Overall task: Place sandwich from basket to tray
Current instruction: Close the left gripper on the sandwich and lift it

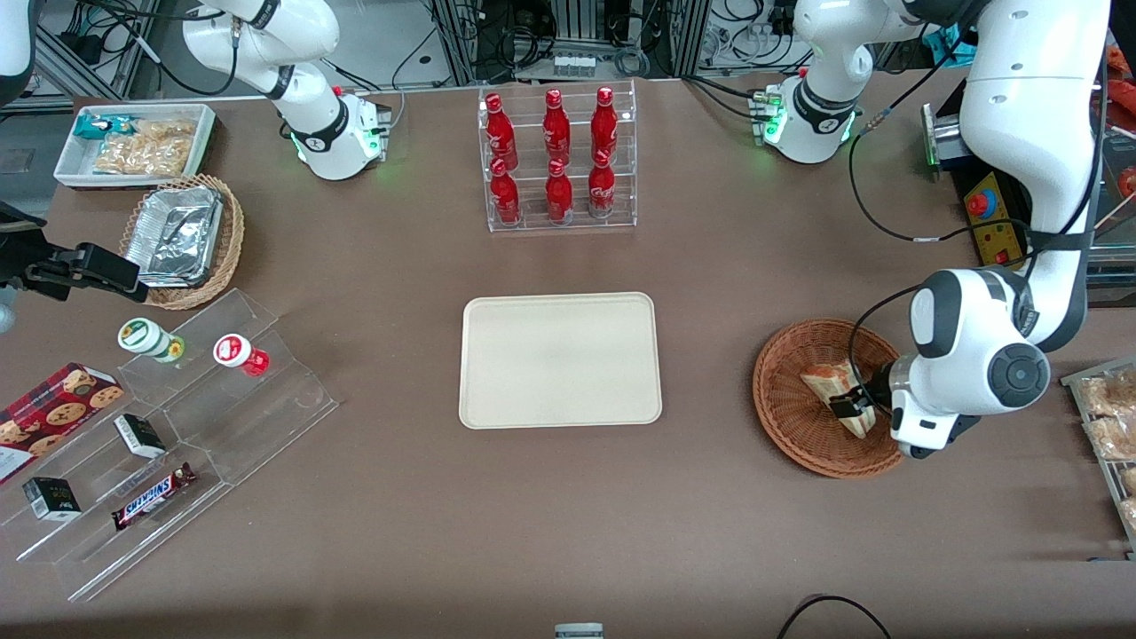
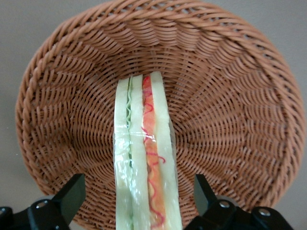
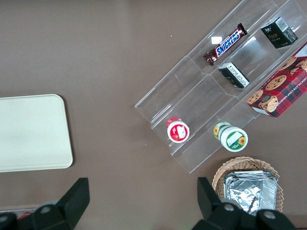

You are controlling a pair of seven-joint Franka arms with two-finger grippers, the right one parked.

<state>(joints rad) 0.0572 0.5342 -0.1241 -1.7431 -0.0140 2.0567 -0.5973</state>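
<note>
The sandwich (image 1: 824,380) lies in the reddish-brown wicker basket (image 1: 781,417) toward the working arm's end of the table. My left gripper (image 1: 850,406) is above the basket, open, one dark finger on each side of the sandwich with a gap to both. The wrist view shows the cut edge of the sandwich (image 2: 144,158), with green and red filling between pale bread, running between the fingers (image 2: 73,191) over the basket (image 2: 230,96) weave. The cream tray (image 1: 559,359) sits bare at mid-table beside the basket and shows also in the right wrist view (image 3: 29,132).
A clear rack of red bottles (image 1: 557,160) stands farther from the front camera than the tray. Toward the parked arm's end are a tan basket of foil containers (image 1: 182,240), a white snack bin (image 1: 133,146) and clear stepped shelves (image 1: 177,426). A wire rack of pastries (image 1: 1109,417) stands beside the basket.
</note>
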